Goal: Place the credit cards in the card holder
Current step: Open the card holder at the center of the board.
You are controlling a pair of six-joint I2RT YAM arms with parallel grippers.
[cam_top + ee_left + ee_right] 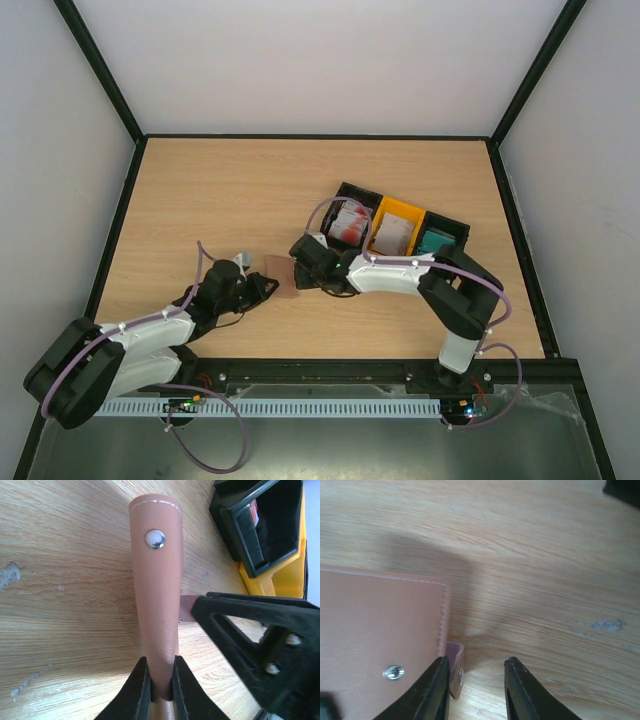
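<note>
The card holder [156, 580], at the centre of the top view, runs lengthwise up the left wrist frame from the clenched left gripper [161, 662] pinching its bottom end, while the right gripper [476, 662], its 2 jaws apart and grasping nothing, sits at its other corner.

I counted one card holder [156, 590] and two grippers of my own, the left gripper [161, 677] and the right gripper [476, 680]. There were three trays in a row, two black trays [358, 190] and one yellow tray [404, 209]. The credit cards [348, 222] lay in three lots, one per tray: red-and-white, whitish and teal. I could not count the cards within any lot.
</note>
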